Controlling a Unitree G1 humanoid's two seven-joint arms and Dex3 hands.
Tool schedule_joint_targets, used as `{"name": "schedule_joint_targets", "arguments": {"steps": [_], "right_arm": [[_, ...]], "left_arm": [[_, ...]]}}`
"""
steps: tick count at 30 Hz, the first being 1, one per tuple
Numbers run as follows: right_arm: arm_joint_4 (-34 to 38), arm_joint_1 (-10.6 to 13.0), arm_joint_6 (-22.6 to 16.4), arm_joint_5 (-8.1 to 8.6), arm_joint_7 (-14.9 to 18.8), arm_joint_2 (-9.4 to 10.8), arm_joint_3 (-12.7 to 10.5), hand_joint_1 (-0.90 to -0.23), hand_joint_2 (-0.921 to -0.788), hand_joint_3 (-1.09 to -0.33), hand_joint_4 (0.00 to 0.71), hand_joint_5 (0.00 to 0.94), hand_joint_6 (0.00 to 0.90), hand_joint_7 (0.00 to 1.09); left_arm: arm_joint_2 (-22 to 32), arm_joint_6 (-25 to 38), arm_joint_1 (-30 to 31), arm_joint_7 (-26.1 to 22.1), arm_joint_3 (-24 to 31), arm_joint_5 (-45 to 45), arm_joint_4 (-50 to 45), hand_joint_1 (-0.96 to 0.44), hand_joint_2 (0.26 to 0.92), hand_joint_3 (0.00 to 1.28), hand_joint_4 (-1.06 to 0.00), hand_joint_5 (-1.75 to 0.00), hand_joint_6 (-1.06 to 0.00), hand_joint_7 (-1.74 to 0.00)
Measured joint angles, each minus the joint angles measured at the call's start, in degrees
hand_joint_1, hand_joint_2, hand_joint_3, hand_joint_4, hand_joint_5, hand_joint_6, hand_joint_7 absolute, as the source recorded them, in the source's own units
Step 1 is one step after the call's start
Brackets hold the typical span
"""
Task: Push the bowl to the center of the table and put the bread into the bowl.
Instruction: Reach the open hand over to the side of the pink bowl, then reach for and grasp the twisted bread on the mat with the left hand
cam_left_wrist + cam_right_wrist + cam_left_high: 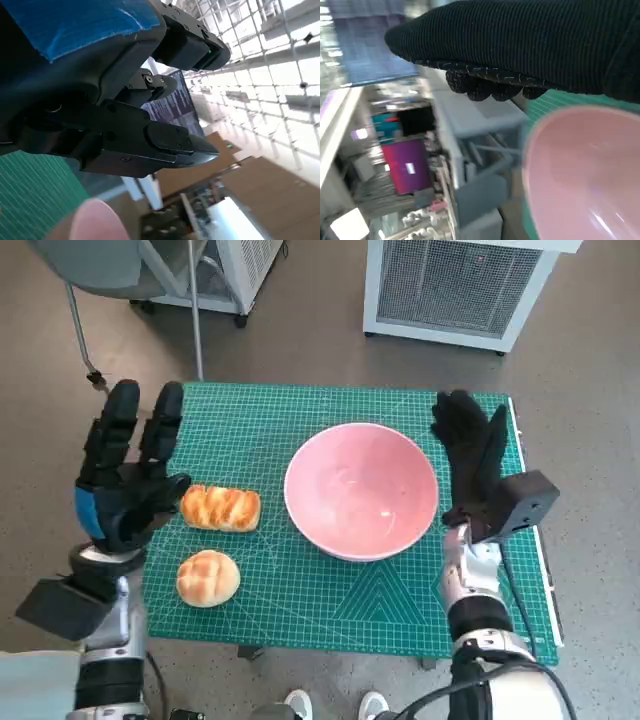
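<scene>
Bowl (362, 490): your pink bowl sits near the middle of the green mat (300, 600), nothing in it | bread: long loaf (220, 508) and round bun (208, 578) lie just left of it | right hand (470, 455): beside the bowl's right rim, fingers straight, together, holding nothing | left hand (125, 475): by the long loaf, fingers spread, holding nothing

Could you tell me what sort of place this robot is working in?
Probably a lab or workshop, not a kitchen: a green cutting mat covers the small table, white vented equipment cabinets stand on the grey floor, and shelving shows in the right wrist view.
</scene>
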Motion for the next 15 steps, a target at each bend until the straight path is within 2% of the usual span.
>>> {"name": "schedule_joint_targets", "arguments": {"steps": [4,6,9,15], "right_arm": [[-6.0,1.9,-5.52,-2.18,-0.57,-1.17,1.83,-0.484,-0.921,-0.839,0.259,0.007,0.014,0.55],[-10.65,3.71,-8.19,-3.36,-0.72,-1.67,2.68,-0.496,-0.921,-0.838,0.263,0.008,0.005,0.59],[-17.7,6.4,-10.53,-3.64,-0.67,-2.22,3.97,-0.508,-0.921,-0.83,0.267,0.009,0.001,0.61],[-29.15,10.78,-11.41,-3.61,0.16,-3.35,6.32,-0.522,-0.921,-0.819,0.274,0.012,-0.001,0.62]], "left_arm": [[4.24,0.05,0.23,0.11,0.53,4.12,-0.01,-0.16,0.921,0.1,-0.28,0.0,-0.41,0.0],[6.94,-0.11,0.08,0.59,0.55,7.85,0.2,-0.18,0.921,0.1,-0.26,0.0,-0.4,0.0],[11.27,-0.2,-0.13,1.54,0.34,14.2,0.45,-0.2,0.92,0.07,-0.23,0.0,-0.38,0.0],[17.92,1.69,-1.56,2.84,-1.95,24.3,-0.14,-0.25,0.888,0.03,-0.12,0.0,-0.33,0.0]]}}
